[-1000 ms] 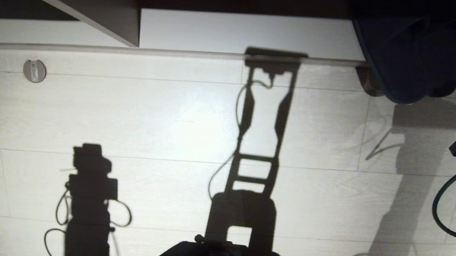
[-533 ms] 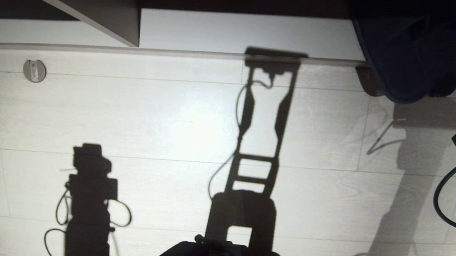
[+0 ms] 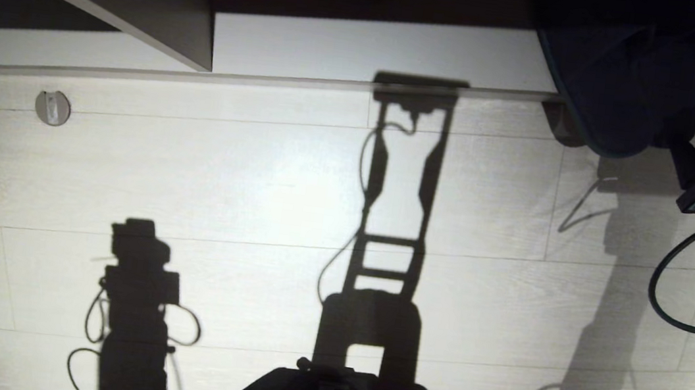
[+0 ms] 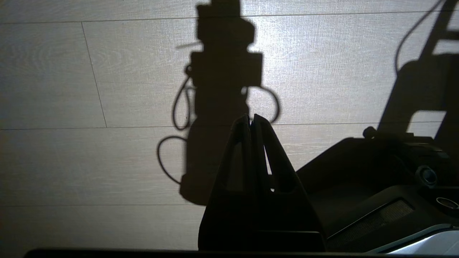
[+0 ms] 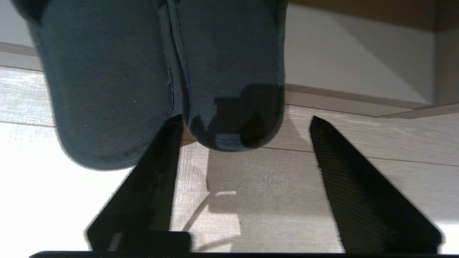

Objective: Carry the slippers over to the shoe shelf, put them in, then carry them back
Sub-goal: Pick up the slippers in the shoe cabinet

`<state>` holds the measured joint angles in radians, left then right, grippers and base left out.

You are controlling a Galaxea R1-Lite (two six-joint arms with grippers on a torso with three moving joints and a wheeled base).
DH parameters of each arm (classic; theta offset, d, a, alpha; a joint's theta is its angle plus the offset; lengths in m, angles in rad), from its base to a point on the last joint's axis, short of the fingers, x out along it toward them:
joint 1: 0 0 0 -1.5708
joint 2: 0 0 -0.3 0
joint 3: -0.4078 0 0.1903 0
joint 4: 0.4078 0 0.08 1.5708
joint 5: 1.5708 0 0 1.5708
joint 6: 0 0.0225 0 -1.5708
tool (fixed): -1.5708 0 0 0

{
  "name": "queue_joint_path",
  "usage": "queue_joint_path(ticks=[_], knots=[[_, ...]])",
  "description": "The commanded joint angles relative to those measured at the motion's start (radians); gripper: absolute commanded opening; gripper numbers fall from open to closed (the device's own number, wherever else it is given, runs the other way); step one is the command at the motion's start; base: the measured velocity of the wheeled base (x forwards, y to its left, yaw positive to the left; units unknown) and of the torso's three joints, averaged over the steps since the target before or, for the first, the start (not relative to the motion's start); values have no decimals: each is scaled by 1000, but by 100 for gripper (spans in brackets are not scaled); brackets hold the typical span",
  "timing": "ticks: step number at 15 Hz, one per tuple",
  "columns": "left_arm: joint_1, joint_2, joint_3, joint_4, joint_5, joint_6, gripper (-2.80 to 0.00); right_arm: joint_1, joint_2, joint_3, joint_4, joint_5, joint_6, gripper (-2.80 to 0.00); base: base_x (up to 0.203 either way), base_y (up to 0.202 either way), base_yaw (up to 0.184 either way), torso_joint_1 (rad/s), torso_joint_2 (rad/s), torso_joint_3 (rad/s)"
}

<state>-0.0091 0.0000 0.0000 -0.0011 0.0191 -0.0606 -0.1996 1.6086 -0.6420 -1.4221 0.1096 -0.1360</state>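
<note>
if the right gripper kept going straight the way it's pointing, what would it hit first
Most likely the slippers. The right gripper has its fingers apart and aims at their near ends, at the shoe shelf edge. One finger looks nearly against them, though depth is unclear.

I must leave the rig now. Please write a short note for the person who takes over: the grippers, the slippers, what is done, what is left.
Right gripper: open, holding nothing, just in front of the slippers.
Left gripper: shut, empty, parked over the floor beside the base.
Slippers: side by side, fronts on the shoe shelf base board, heels overhanging its front edge above the floor. One right finger is close beside the gap between the two; contact cannot be told.
Done: slippers set at the shelf and not gripped.
Left: perhaps push them further in, then grasp them again and bring them back.
</note>
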Motion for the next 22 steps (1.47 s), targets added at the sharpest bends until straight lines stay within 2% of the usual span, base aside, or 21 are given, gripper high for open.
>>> queue_joint_path(ticks=[1, 7, 16, 22], knots=[[0, 0, 0, 0, 1, -1, -280, 0, 36, -18, -9, 1, 1, 0, 0, 0, 0, 0, 0, 0], [0, 0, 0, 0, 1, -1, -280, 20, 91, -109, -13, 1, 2, 0, 0, 0, 0, 0, 0, 0], [0, 0, 0, 0, 1, -1, -280, 81, 90, -230, -15, 1, 58, 0, 0, 0, 0, 0, 0, 0], [0, 0, 0, 0, 1, -1, -280, 85, 133, -312, -18, 2, 75, 0, 0, 0, 0, 0, 0, 0]])
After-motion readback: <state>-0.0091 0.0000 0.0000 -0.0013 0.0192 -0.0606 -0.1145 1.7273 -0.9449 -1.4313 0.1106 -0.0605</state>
